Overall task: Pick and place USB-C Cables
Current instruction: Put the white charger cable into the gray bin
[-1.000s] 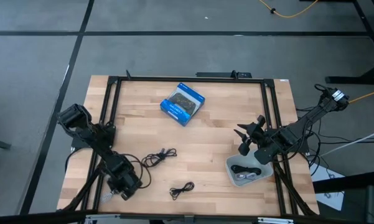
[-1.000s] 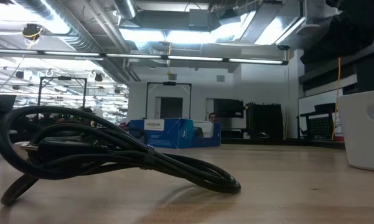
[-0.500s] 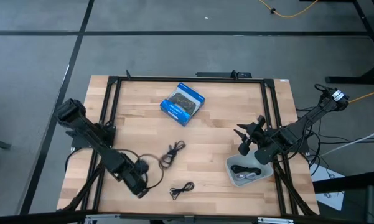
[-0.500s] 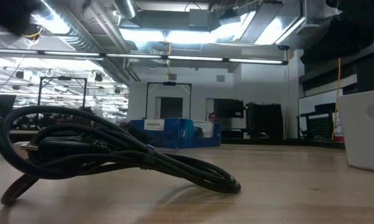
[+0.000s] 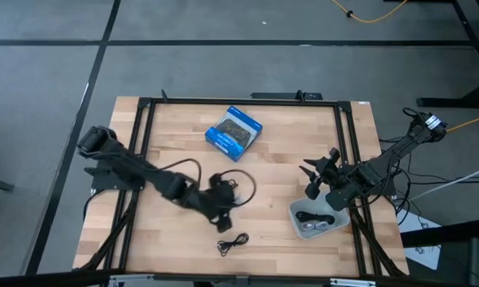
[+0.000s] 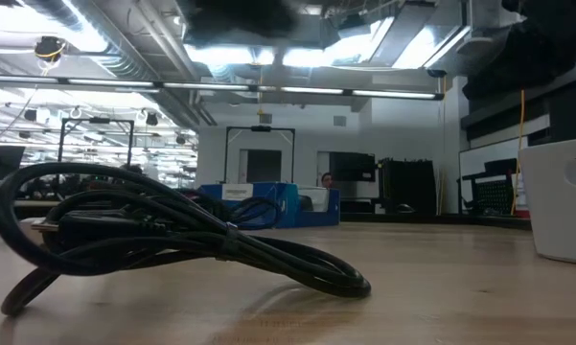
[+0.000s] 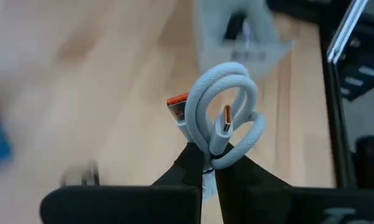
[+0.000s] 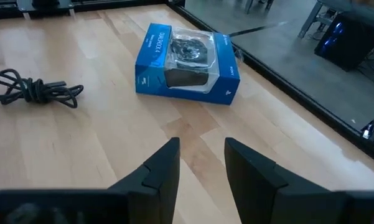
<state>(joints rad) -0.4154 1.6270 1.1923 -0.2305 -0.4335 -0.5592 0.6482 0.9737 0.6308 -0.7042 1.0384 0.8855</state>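
Note:
My left gripper (image 5: 221,207) hangs over the middle of the table, shut on a pale grey-white USB-C cable (image 7: 227,118) wound in a small coil. One black cable (image 5: 233,243) lies near the table's near edge and fills the low view's foreground (image 6: 153,240). A second black cable (image 8: 31,87) lies flat by the left arm. My right gripper (image 8: 199,155) is open, above the table beside the grey tray (image 5: 296,209), which holds more cables. My left gripper pinches the pale cable's coil at its lower bend (image 7: 210,160) between the two fingertips, with several strands bunched together there. The coil stands out beyond the fingertips, lifted clear of the table. Its orange-tipped plug (image 7: 177,107) and silvery plug (image 7: 227,118) show.
The blue-and-black box (image 5: 233,133) lies toward the far edge, also in the right wrist view (image 8: 187,62). The tray sits at the near right corner (image 6: 561,201). A black frame runs along the table's edges. Bare wood lies between the box and the tray.
My left arm has swung from the near left corner toward the table's middle and right, stretching out over the black cable there. My right arm has kept still.

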